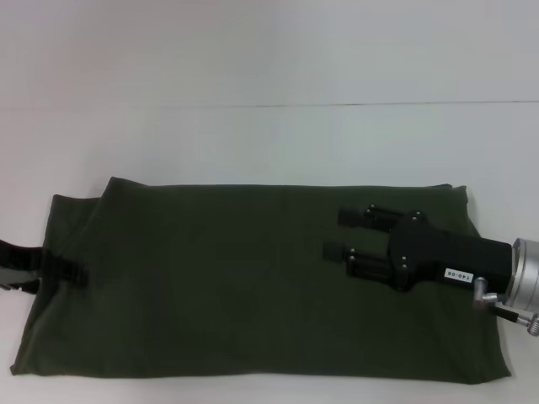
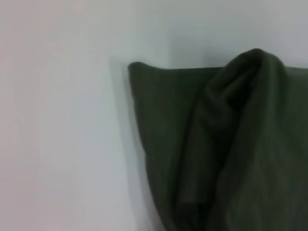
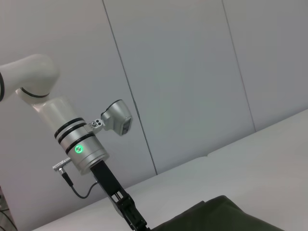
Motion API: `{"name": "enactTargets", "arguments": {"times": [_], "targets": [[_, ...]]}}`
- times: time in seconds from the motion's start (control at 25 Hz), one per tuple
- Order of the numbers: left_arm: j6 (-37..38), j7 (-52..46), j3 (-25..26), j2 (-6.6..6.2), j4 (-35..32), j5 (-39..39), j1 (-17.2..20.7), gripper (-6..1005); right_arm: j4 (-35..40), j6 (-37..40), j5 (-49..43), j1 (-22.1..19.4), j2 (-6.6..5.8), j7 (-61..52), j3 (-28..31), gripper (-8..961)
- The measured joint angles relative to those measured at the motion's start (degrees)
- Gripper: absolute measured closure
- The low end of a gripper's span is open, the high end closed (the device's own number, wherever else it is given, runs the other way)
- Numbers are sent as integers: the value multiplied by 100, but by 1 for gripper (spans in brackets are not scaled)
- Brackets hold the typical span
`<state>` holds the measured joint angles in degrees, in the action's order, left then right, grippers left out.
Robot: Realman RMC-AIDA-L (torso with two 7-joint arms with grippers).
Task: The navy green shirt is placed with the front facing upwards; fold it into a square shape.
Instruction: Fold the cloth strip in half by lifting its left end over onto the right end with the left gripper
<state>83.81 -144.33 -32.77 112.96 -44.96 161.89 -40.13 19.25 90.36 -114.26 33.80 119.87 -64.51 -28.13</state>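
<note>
Head view first: the navy green shirt (image 1: 253,278) lies flat on the white worktop (image 1: 269,143), folded into a wide band. Right gripper (image 1: 338,234) hovers over its right half, fingers parted and holding nothing. Left gripper (image 1: 59,271) sits at the shirt's left edge; whether it grips I cannot tell. Left wrist view: a raised fold of cloth. Right wrist view: the left arm (image 3: 72,134) above the shirt's edge

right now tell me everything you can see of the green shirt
The navy green shirt lies flat on the white table as a wide dark olive rectangle of soft matte cloth, no print showing. Its left edge is lifted and bunched where the left end effector meets it. The right end effector, open, hovers above its right part.
</note>
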Motion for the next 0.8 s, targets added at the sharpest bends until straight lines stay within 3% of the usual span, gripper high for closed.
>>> {"name": "enactTargets", "arguments": {"times": [0.8], "targets": [[67,18,-15,35,169,-84,-120,213,0,8,0,13,0,0,0,257]]}}
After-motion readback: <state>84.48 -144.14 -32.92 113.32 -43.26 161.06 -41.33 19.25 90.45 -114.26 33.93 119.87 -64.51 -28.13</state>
